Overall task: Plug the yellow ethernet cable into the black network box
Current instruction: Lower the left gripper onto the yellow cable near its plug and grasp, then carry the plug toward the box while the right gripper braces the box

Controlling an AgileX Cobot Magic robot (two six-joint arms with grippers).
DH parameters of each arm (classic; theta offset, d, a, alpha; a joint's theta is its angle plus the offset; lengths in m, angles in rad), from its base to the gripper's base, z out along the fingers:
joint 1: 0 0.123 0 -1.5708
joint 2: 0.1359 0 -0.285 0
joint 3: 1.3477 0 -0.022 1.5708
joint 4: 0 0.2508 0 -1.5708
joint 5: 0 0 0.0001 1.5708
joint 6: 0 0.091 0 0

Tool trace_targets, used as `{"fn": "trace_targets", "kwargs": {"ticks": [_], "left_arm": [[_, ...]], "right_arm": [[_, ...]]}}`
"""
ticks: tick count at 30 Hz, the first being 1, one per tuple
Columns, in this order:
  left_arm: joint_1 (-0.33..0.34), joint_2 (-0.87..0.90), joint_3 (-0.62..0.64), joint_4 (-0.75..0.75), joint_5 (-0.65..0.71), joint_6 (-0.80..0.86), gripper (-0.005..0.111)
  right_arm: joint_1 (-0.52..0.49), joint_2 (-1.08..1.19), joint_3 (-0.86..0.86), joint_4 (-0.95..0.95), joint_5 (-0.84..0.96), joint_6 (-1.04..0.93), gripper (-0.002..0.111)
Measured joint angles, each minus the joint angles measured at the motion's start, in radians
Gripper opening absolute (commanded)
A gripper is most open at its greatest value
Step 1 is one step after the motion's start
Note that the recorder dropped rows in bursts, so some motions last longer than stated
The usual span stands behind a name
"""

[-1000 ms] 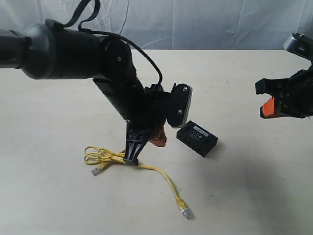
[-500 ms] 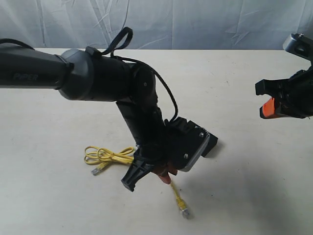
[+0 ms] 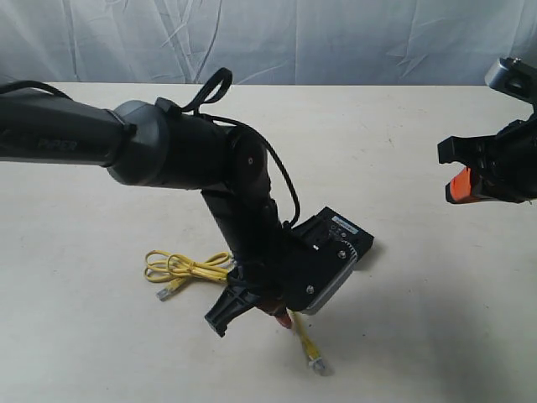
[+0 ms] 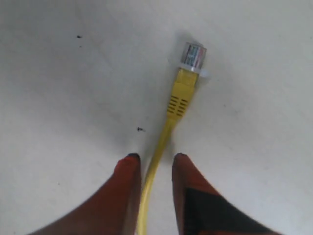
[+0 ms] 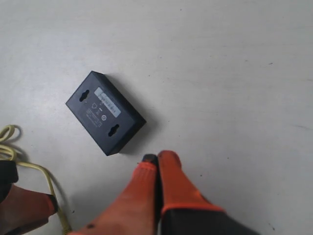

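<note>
The left gripper is down at the table, released, and its two red-orange fingers stand on either side of the yellow ethernet cable. The cord runs through the gap between them. From the wrist camera I cannot say for certain whether it brushes one finger, but there is bare table on at least one side of it, so nothing is clamped. Just past the fingertips the cord ends in its yellow boot and clear plug, lying flat on the table and pointing away from the gripper.

Seen from the room, the left arm reaches in low from the left and bends steeply down over the cable just short of one plug. The other end of the cord lies in a small tangle of loops on the table to the left of the gripper, with its own plug beside it.

The black network box sits flat on the table, label strip up, just behind the left wrist (which hides part of it from the room side). It is near the cable but not touching it.

The right gripper hangs above the table well off to the right, its orange fingers clenched together on nothing.
</note>
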Motion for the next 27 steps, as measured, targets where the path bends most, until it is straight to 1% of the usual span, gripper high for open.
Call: {"fn": "trace_targets", "kwargs": {"ticks": [4,9,16,23,25,27], "left_arm": [[0.000,0.023,0.000,-0.080,-0.009,0.068,0.025],[-0.002,0.046,0.000,-0.096,-0.001,0.086,0.025],[-0.002,0.046,0.000,-0.079,0.001,0.081,0.025],[-0.008,0.041,-0.002,-0.016,0.007,0.043,0.025],[-0.008,0.041,-0.002,-0.010,0.007,0.037,0.021],[-0.008,0.041,-0.002,-0.007,0.009,0.033,0.011]], "right_arm": [[0.000,0.000,0.000,0.000,0.000,0.000,-0.001],[0.000,0.000,0.000,0.000,-0.006,0.000,-0.001],[0.000,0.000,0.000,0.000,-0.006,0.000,-0.001],[0.000,0.000,0.000,0.000,-0.006,0.000,-0.001],[0.000,0.000,0.000,0.000,-0.006,0.000,-0.001],[0.000,0.000,0.000,0.000,-0.006,0.000,-0.001]]}}
